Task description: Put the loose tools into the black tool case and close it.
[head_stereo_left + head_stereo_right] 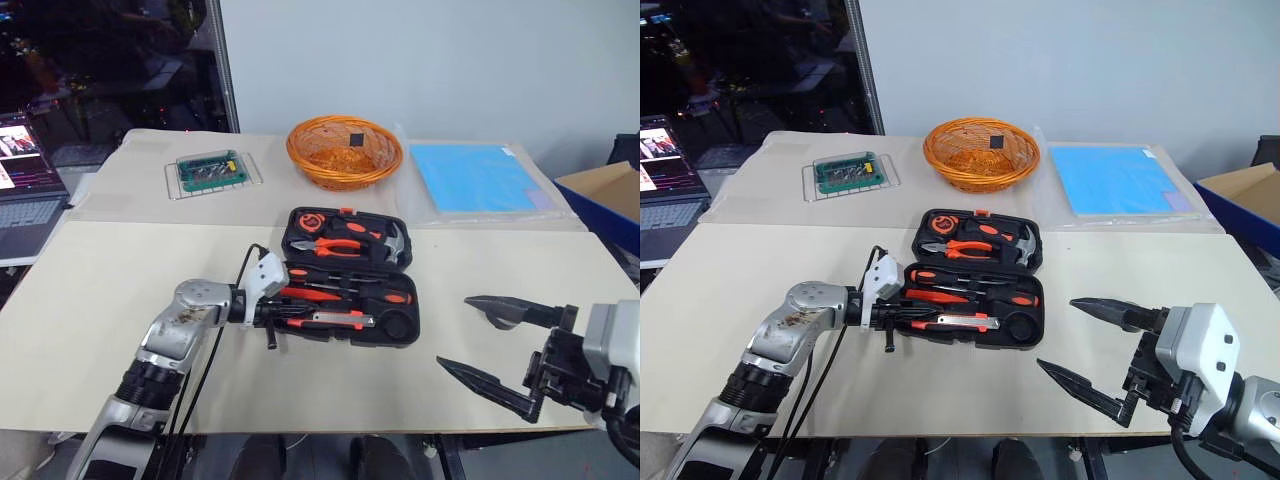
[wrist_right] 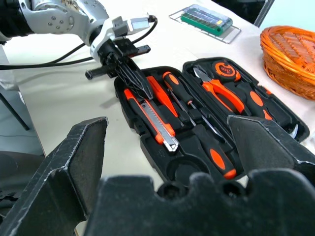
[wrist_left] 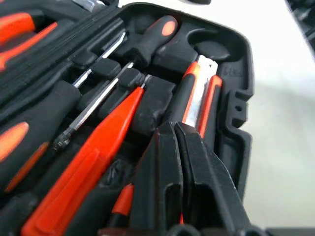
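The black tool case (image 1: 411, 312) lies open in the middle of the table. Its near half holds an orange-black utility knife (image 1: 332, 320), a small orange tester screwdriver (image 3: 93, 157) and two black-and-orange screwdrivers (image 2: 216, 160) (image 3: 152, 39) in their recesses. My left gripper (image 1: 292, 312) is shut, its tips low over the left end of the knife (image 3: 197, 93), and I see nothing clamped between them. At the front right, clear of the case, my right gripper (image 1: 452, 332) stands open and empty.
Orange-handled pliers (image 1: 335, 247) and a steel hammer (image 1: 392, 240) sit in the case's far half. Behind it are an orange wicker basket (image 1: 344, 150), a green bit set in a clear box (image 1: 212, 170) and a blue sheet (image 1: 475, 177). A laptop (image 1: 25, 205) stands far left.
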Motion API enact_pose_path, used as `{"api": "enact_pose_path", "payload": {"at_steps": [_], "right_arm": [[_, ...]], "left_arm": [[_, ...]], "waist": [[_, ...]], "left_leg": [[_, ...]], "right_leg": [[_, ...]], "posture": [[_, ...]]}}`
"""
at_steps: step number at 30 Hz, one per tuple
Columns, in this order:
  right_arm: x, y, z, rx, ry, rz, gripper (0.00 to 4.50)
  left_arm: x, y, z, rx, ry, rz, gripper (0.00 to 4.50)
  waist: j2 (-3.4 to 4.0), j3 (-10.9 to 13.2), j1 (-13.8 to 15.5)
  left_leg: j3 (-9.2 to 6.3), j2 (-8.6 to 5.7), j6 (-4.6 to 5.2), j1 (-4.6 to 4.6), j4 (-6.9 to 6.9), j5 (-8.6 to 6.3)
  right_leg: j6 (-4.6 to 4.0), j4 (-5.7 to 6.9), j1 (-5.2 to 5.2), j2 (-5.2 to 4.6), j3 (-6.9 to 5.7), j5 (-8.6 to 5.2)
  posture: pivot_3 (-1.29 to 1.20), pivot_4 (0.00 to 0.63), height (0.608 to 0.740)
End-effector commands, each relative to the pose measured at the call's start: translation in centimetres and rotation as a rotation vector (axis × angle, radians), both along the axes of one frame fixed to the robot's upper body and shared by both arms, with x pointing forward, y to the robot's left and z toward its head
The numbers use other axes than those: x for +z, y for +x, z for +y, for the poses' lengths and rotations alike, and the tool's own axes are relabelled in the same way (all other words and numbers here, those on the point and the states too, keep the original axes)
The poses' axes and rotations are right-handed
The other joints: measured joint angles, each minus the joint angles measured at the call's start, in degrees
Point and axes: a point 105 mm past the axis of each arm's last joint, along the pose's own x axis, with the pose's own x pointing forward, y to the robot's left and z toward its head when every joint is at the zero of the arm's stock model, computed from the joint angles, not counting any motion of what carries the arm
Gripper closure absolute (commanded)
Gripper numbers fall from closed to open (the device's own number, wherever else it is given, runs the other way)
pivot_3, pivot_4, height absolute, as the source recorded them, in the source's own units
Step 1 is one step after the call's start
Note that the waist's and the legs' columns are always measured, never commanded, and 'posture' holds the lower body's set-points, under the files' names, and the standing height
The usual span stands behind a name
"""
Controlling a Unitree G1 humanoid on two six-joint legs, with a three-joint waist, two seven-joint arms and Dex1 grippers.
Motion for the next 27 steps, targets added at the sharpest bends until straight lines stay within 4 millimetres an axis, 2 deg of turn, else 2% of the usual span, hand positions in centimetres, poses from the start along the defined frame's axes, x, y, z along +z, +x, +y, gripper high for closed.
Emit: {"api": "enact_pose_path", "payload": {"at_steps": [1, 5, 8, 10, 13, 16, 17, 20, 21, 23, 27], "right_arm": [[0.5, -0.2, 0.2, 0.015, -0.017, -0.023, 0.0], [0.3, -0.3, 0.2, 0.011, -0.015, -0.01, 0.0], [0.1, -0.4, 0.2, -0.002, -0.009, 0.0, 0.0], [0.1, -0.4, -0.1, -0.03, -0.002, 0.002, 0.0], [-0.1, -0.2, -1.0, -0.104, 0.006, 0.011, 0.0], [-0.6, -0.1, -1.9, -0.202, -0.025, 0.011, 0.0], [-0.8, 0.1, -2.3, -0.245, -0.036, 0.015, 0.0], [-1.6, -0.1, -3.7, -0.35, -0.054, 0.074, 0.0], [-2.2, 0.1, -4.4, -0.405, -0.111, 0.104, 0.0], [-3.2, 1.0, -6.8, -0.552, -0.247, 0.144, 0.0], [-5.2, 3.0, -9.1, -0.626, -0.279, 0.3, 0.0]], "left_arm": [[-3.9, -0.7, 1.3, 0.003, 0.187, 0.045, 4.44], [-5.1, -0.6, 1.3, 0.002, 0.245, 0.07, 4.44], [-4.1, -0.1, -0.1, -0.011, 0.186, 0.048, 4.44], [-2.8, 0.1, -0.6, -0.025, 0.119, 0.007, 4.44], [1.0, -0.3, -1.0, -0.04, -0.09, -0.05, 4.44], [3.6, -0.6, -0.5, -0.03, -0.19, -0.091, 4.44], [4.2, -0.8, -0.3, -0.043, -0.204, -0.088, 4.44], [7.5, -2.4, -0.7, -0.133, -0.3, -0.039, 3.75], [8.4, -2.9, -0.8, -0.164, -0.315, -0.033, 3.4], [9.8, -3.8, -1.5, -0.215, -0.331, -0.02, 2.59], [11.5, -4.9, -2.6, -0.275, -0.34, -0.002, 1.06]], "waist": [[0.03, -0.09, -0.29], [0.22, -0.43, -0.46], [0.54, -0.63, -0.39], [0.62, -0.67, -0.23], [0.62, -0.66, -0.32], [0.53, -0.59, -0.42], [0.52, -0.58, -0.42], [0.52, -0.57, -0.46], [0.54, -0.55, -0.43], [0.53, -0.55, -0.35], [0.31, -0.42, -0.69]], "left_leg": [[0.02, 0.01, -0.08, 0.06, 0.0, -0.05], [0.04, 0.09, -0.23, 0.25, -0.03, -0.14], [0.05, 0.07, -0.24, 0.43, -0.06, -0.15], [0.02, 0.04, -0.27, 0.53, -0.08, -0.16], [0.0, 0.06, -0.29, 0.48, -0.09, -0.18], [0.01, 0.09, -0.24, -0.04, -0.09, -0.15], [0.01, 0.08, 0.1, -0.17, -0.09, 0.05], [0.03, 0.07, 0.18, -0.36, -0.11, 0.09], [0.03, 0.06, 0.18, -0.36, -0.14, 0.09], [0.01, 0.05, 0.18, -0.38, -0.18, 0.1], [0.1, -0.06, 0.18, -0.22, -0.17, 0.1]], "right_leg": [[0.0, -0.01, 0.03, -0.03, 0.0, 0.0], [-0.01, -0.04, 0.15, -0.05, 0.0, -0.01], [0.0, -0.08, 0.16, -0.05, 0.0, -0.02], [0.01, -0.1, 0.18, -0.08, 0.0, -0.03], [0.01, -0.15, 0.13, -0.1, 0.01, -0.04], [0.01, -0.12, -0.08, -0.1, 0.03, -0.01], [0.01, -0.12, -0.18, -0.07, 0.02, -0.01], [-0.01, -0.11, -0.38, 0.01, 0.01, -0.02], [-0.03, -0.11, -0.41, 0.01, 0.0, -0.03], [-0.01, -0.11, -0.41, 0.0, 0.0, -0.07], [-0.02, -0.24, -0.23, -0.09, 0.08, -0.06]], "posture": [[0.0, 0.15, 0.74], [0.0, 0.15, 0.74], [0.0, 0.15, 0.74], [0.0, 0.15, 0.74], [0.0, 0.15, 0.74], [0.0, 0.15, 0.74], [0.0, 0.15, 0.74], [0.0, 0.15, 0.74], [0.0, 0.15, 0.74], [0.0, 0.15, 0.74], [0.0, 0.15, 0.74]]}}
